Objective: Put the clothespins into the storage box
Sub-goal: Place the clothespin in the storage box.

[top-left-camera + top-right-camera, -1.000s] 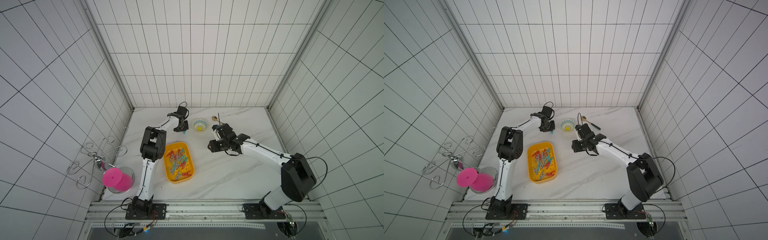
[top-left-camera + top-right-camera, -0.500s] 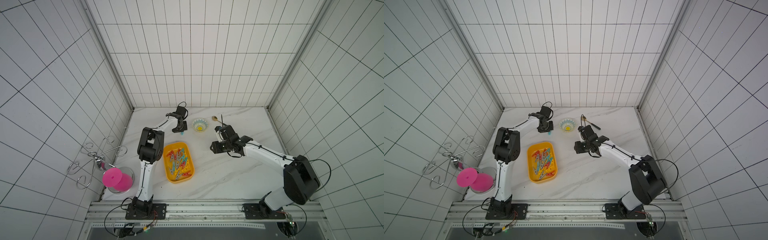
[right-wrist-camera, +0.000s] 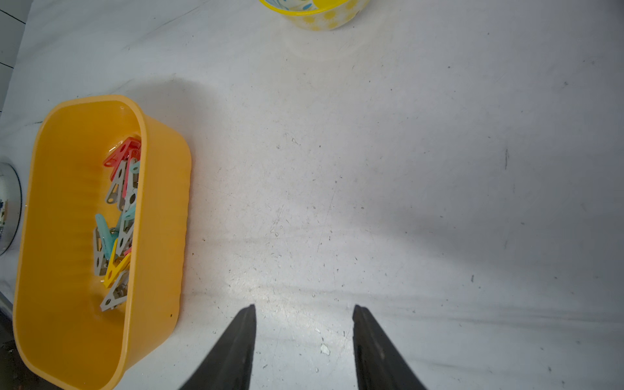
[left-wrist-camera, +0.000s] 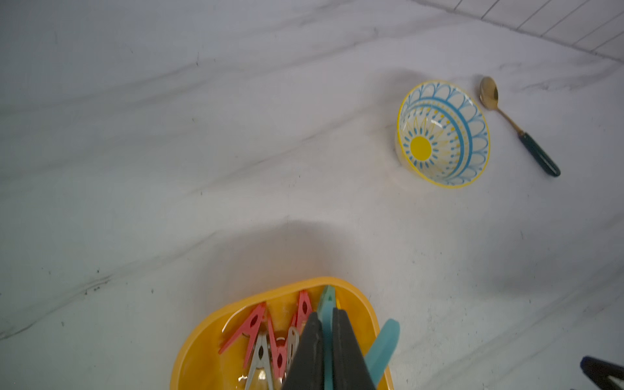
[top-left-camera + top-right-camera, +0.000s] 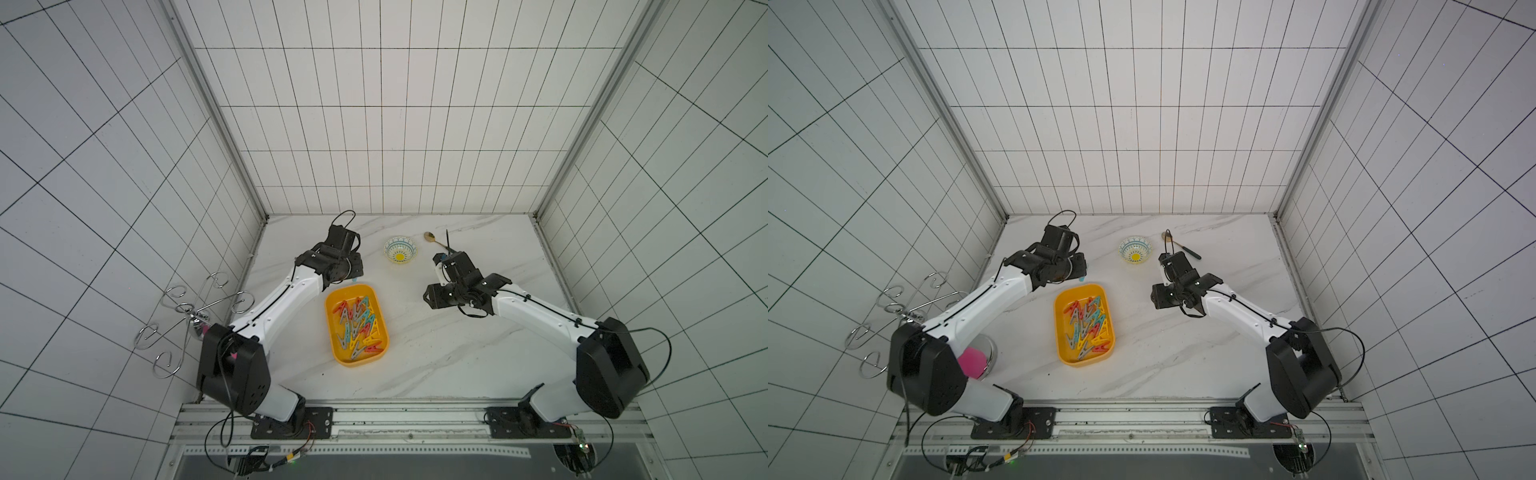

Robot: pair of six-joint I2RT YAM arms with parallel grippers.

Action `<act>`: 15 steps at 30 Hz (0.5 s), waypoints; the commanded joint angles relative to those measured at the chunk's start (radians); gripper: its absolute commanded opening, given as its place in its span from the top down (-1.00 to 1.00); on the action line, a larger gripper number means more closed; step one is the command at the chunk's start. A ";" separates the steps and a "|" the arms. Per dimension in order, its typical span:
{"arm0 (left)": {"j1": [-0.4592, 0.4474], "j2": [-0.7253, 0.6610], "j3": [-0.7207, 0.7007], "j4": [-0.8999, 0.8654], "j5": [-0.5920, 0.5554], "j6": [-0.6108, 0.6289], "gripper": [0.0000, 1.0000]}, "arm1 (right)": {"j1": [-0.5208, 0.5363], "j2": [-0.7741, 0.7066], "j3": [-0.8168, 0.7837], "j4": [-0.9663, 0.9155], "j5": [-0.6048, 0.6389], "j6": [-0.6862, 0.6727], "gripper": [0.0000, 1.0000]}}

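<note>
The clothespins (image 5: 357, 328), red, yellow, teal and grey, lie heaped inside the storage box (image 5: 357, 363). The box sits on the bench (image 5: 436, 353), near its middle, between the two arms.

One teal clothespin (image 4: 383, 341) is pinched in the left claw (image 4: 327, 314). The claw's fingers are pressed onto it above the far end of the box, with one leg of the pin protruding sideways over the rim.

The right claw (image 3: 304, 307) is spread and holds nothing. It is positioned over bare bench, beside the box and apart from it.

A patterned bowl (image 5: 400, 250) stands beyond the box, with a spoon (image 5: 436, 241) just beside it.
</note>
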 commanded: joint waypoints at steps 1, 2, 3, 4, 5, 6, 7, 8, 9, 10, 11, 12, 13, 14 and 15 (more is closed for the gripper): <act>-0.085 -0.062 -0.101 -0.027 -0.020 -0.047 0.81 | -0.003 -0.040 -0.012 -0.039 0.036 0.017 0.00; -0.115 -0.075 -0.126 -0.034 -0.024 -0.062 0.81 | -0.002 -0.045 -0.011 -0.044 0.037 0.024 0.00; -0.143 -0.084 -0.149 -0.037 -0.028 -0.065 0.81 | 0.001 -0.049 -0.012 -0.044 0.040 0.029 0.00; -0.161 -0.088 -0.166 -0.044 -0.047 -0.075 0.81 | 0.007 -0.054 -0.015 -0.047 0.046 0.034 0.00; -0.175 -0.092 -0.188 -0.048 -0.062 -0.089 0.81 | 0.011 -0.059 -0.018 -0.050 0.055 0.039 0.00; -0.182 -0.095 -0.210 -0.041 -0.058 -0.094 0.81 | 0.016 -0.065 -0.021 -0.056 0.061 0.043 0.00; -0.185 -0.097 -0.227 -0.036 -0.055 -0.098 0.81 | 0.020 -0.069 -0.023 -0.059 0.065 0.048 0.00; -0.189 -0.099 -0.250 -0.023 -0.055 -0.104 0.81 | 0.026 -0.075 -0.028 -0.063 0.069 0.051 0.00; -0.191 -0.097 -0.272 -0.002 -0.046 -0.107 0.80 | 0.031 -0.078 -0.031 -0.066 0.074 0.054 0.00; -0.191 -0.091 -0.285 0.013 -0.038 -0.111 0.80 | 0.034 -0.080 -0.033 -0.072 0.079 0.056 0.00; -0.196 -0.078 -0.297 0.028 -0.037 -0.115 0.80 | 0.039 -0.079 -0.032 -0.080 0.085 0.057 0.00; -0.202 -0.065 -0.306 0.038 -0.037 -0.120 0.81 | 0.043 -0.079 -0.031 -0.089 0.095 0.059 0.00; -0.210 -0.054 -0.311 0.049 -0.044 -0.123 0.81 | 0.044 -0.080 -0.032 -0.098 0.103 0.060 0.00; -0.224 -0.041 -0.317 0.066 -0.053 -0.128 0.81 | 0.045 -0.082 -0.032 -0.103 0.109 0.063 0.00; -0.236 -0.029 -0.321 0.080 -0.063 -0.133 0.81 | 0.044 -0.081 -0.031 -0.108 0.113 0.065 0.00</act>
